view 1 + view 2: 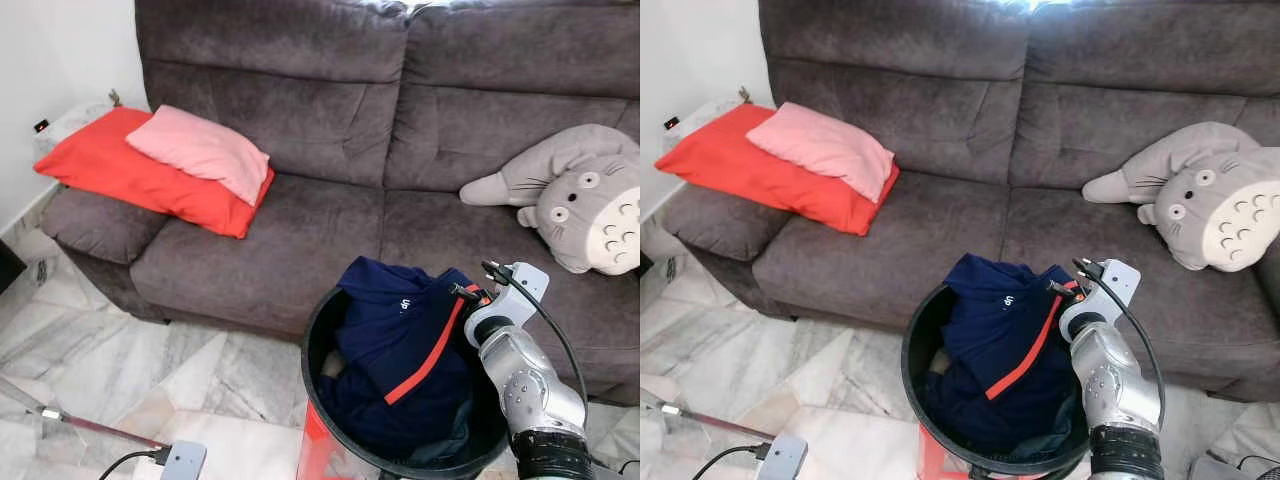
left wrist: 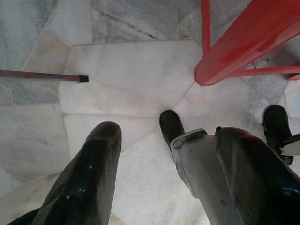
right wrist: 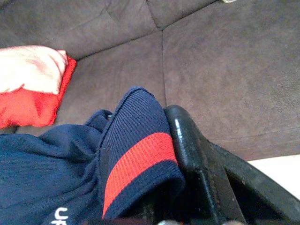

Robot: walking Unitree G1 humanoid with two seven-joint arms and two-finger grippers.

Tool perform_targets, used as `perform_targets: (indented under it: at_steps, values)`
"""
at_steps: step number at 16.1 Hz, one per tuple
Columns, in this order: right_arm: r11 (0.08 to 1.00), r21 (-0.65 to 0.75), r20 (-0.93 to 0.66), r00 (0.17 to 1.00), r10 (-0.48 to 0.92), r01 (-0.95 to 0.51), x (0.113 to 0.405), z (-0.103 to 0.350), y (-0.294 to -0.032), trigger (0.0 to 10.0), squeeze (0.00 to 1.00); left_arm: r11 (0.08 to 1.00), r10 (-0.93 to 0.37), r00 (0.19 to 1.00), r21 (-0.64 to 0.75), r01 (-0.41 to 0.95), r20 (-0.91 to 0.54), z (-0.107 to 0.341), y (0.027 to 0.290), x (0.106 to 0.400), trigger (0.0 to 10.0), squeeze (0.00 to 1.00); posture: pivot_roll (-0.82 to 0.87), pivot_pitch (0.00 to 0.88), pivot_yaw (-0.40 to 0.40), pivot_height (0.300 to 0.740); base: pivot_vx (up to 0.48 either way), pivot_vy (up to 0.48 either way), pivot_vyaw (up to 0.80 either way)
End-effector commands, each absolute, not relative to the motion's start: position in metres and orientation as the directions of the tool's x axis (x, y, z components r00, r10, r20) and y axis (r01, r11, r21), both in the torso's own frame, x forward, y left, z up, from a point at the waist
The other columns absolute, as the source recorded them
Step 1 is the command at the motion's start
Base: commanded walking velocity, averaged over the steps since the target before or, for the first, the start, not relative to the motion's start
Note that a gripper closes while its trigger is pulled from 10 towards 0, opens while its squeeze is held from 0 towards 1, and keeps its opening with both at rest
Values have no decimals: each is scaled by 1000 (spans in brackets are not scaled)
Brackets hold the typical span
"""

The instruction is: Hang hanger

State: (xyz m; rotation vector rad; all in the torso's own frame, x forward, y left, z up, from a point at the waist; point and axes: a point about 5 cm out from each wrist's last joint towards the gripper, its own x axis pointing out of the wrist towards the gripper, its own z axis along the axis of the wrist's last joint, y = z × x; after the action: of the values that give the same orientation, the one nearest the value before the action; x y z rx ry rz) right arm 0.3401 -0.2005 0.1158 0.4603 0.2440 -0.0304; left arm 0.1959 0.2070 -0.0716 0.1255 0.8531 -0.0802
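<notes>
My right gripper (image 1: 470, 292) is reaching over the right rim of the black basket (image 1: 318, 330), its fingers pressing onto the ribbed navy-and-red cuff (image 3: 136, 159) of a navy jacket (image 1: 400, 350) that is heaped inside; from the wrist view I am judging the fingers to be closing on that cuff, one black finger (image 3: 190, 154) lying against it. My left gripper (image 2: 154, 164) is hanging idle above the marble floor (image 2: 126, 79), fingers apart and holding nothing, near a red frame (image 2: 243, 42) that seems to be the basket's stand.

I am not making out any hanger; if one is there, the jacket is hiding it. So I am reading this as the opening step: taking hold of the garment in the basket. The next move is calling for a straight lift clear of the rim, then finding the hanger and a place to hang it. Beyond the basket the grey sofa (image 1: 300, 230) is carrying a red cushion (image 1: 120, 170), a pink pillow (image 1: 205, 150) and a grey plush toy (image 1: 585, 195).
</notes>
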Motion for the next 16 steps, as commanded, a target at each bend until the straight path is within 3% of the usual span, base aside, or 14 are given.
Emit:
perform_targets:
  at_steps: [1,5,7,9,12,14,16]
  values:
    - [900,430,-233,972,41,66,342,116,-200,0,0,989,-13,629,82,121,-778,-76,206,189,10000,0,-128,113,40,740,0,0,0]
    - [894,439,-178,966,188,-93,346,129,-179,0,0,990,-16,637,79,119,-771,-75,205,191,10000,0,-123,120,32,740,0,0,0]
    - [886,394,-149,935,323,-243,334,132,-159,0,0,990,-13,639,80,116,-769,-75,207,189,10000,0,-130,126,33,740,0,0,0]
    - [905,318,-169,923,346,-281,317,128,-156,0,0,990,-12,635,80,117,-772,-76,208,187,10000,0,-136,128,30,740,0,0,0]
    - [907,355,-222,922,318,-227,302,115,-157,0,0,990,-15,633,78,120,-774,-77,208,186,10000,0,-146,132,33,740,0,0,0]
    - [914,407,-350,923,163,-7,304,84,-179,0,0,989,-22,637,78,128,-770,-76,206,189,10000,0,-143,131,37,740,0,0,0]
    - [890,455,-366,918,154,32,315,75,-188,0,0,988,-23,644,79,129,-765,-74,205,192,10000,0,-132,126,39,740,0,0,0]
